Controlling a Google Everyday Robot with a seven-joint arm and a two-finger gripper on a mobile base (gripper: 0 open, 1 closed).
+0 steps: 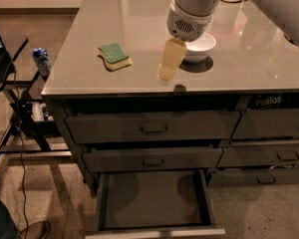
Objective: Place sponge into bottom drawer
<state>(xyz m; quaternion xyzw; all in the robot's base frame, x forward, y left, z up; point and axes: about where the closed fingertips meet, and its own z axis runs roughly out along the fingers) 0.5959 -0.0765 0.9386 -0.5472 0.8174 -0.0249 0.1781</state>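
My hand (166, 72), opening unclear, hangs right of the green-topped yellow foam sponge (114, 57); a skewed approach could shove it away.

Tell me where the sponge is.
In the camera view the sponge lies left on the countertop; the hand hangs to its right, beside the white bowl.

The white arm (271, 6) is slanting in from the upper right, wrist (190, 15) pointing downward, its pale gripper (170, 59) hanging mid-view, tilting slightly left.
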